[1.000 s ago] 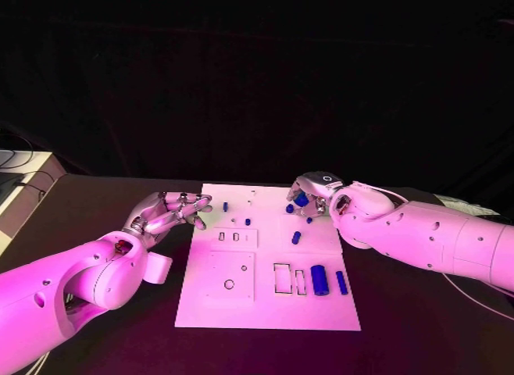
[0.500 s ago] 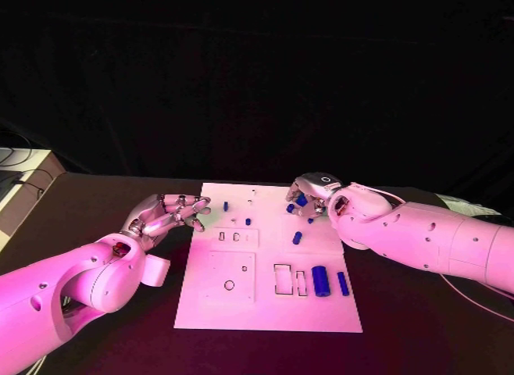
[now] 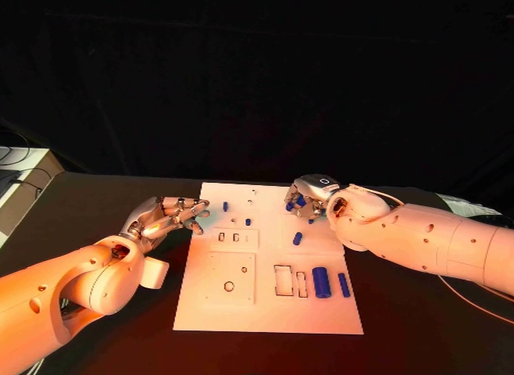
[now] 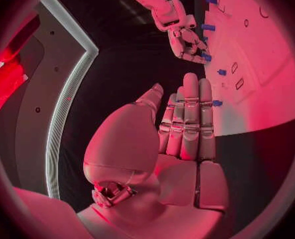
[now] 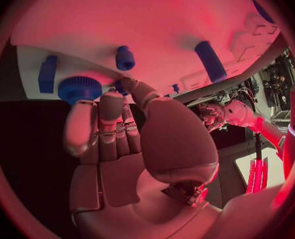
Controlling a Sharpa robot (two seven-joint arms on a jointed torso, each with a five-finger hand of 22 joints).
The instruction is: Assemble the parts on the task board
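Right now the right hand (image 3: 310, 197) is over the far right part of the task board (image 3: 269, 312), and it looks like it is reaching for a small blue part. In the right wrist view its fingers (image 5: 111, 109) are bent forward, and their tips are touching or almost touching a round blue knob (image 5: 80, 87) with a bumpy rim. The thumb is close on the other side. I cannot tell if the hand has hold of the knob or is only about to take it. The knob sits right in front of the fingertips, so the right hand is much nearer to it than the left one. The left hand (image 3: 167, 215) is beside the left edge of the board, over the black counter (image 3: 88, 211). Its fingers are curled a little and it holds nothing. More blue parts lie on the board. A fat blue cylinder (image 3: 319, 276) and a thin blue bar (image 3: 343, 283) lie near the front right, both pointing away from the robot.
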